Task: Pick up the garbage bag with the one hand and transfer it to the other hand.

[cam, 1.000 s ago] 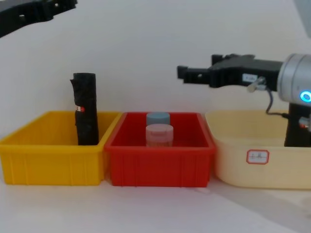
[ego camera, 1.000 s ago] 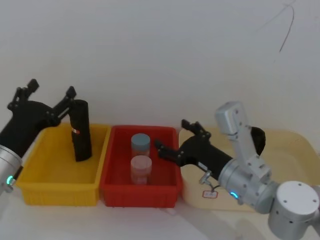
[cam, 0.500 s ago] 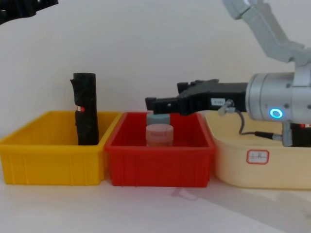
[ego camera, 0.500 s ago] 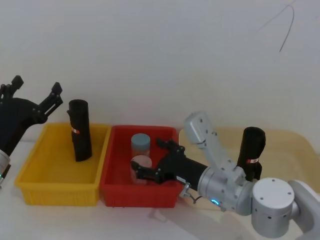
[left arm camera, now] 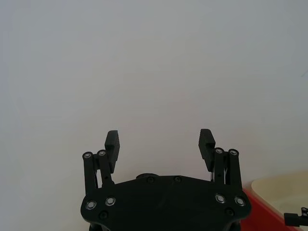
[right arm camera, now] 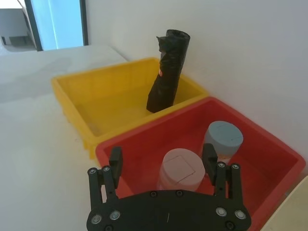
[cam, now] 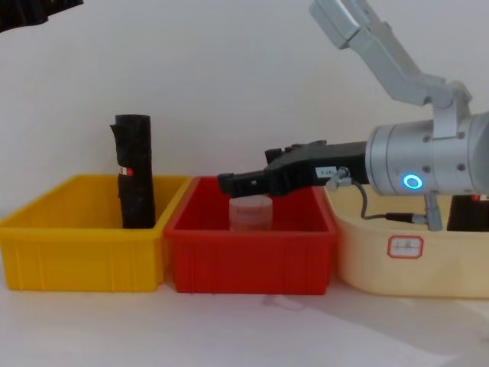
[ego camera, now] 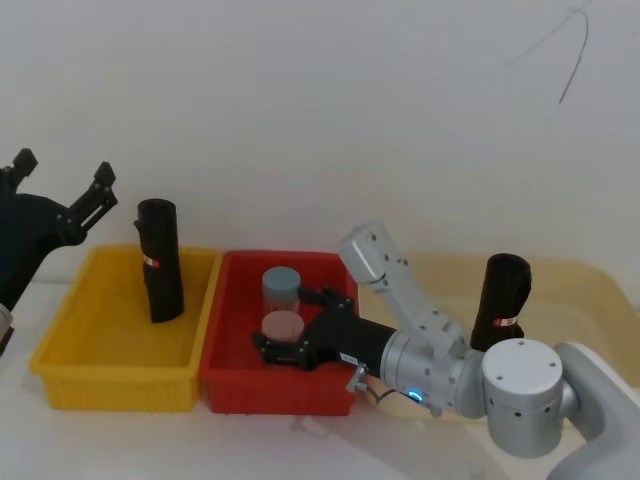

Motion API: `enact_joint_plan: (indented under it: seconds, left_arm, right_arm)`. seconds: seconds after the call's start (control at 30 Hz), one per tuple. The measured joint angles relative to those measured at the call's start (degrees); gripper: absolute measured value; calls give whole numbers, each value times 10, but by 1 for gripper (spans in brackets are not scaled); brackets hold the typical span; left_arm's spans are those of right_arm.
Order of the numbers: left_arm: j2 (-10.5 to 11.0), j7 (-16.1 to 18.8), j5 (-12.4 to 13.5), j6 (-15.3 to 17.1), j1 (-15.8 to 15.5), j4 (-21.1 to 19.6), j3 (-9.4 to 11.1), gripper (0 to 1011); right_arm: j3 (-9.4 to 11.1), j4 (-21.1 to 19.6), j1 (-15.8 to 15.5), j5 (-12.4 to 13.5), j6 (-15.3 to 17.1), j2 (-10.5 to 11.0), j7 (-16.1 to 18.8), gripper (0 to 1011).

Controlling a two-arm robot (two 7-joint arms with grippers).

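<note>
Over the red bin (ego camera: 225, 375), right gripper (ego camera: 297, 338) reaching low, fingers spread wide around the pink-lidded jar (right arm camera: 182, 172). Above the yellow bin (ego camera: 70, 375), left gripper (ego camera: 62, 183) raised, agape, empty. Behind the right arm, garbage bag (ego camera: 500, 300) partly hidden, its label hard to read.

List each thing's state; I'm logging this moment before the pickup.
left tool: open, raised, empty
right tool: open, straddling the pink-lidded jar
garbage bag: upright in cream tub, untouched
black roll: standing in yellow bin
pink-lidded jar: upright, lidded, in red bin
blue-lidded jar: upright, lidded

Left gripper (ego camera: 62, 183) raised, right gripper (ego camera: 287, 345) lowered, jaws spread.
</note>
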Motion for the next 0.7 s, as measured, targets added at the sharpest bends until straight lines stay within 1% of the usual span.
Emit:
enact_joint_plan:
  seconds: [0.3,0.33,0.5,0.57,0.63,0.7]
  left_arm:
    - [0,1,1,-1,0,0,-1,1000]
    - [1,1,1,-1,0,-1,-1,1000]
    - [1,1,1,-1,1,-1,-2,1000]
    - [1,1,1,-1,1,-1,-2,1000]
    - [1,1,1,-1,1,-1,-2,1000]
    - [1,1,1,-1,1,-1,-2,1000]
  right_arm:
    - [-11,37,23,-4,4,-10,0,1000]
    - [-11,37,23,-4,4,-10,0,1000]
    - [-13,66,35,-5,-1,-20,-3,1000]
    - [-13,70,37,-5,-2,-22,-4,1001]
    - [-12,86,43,-5,-7,-28,-7,1000]
    - [-11,94,46,-6,-10,-31,-9,1000]
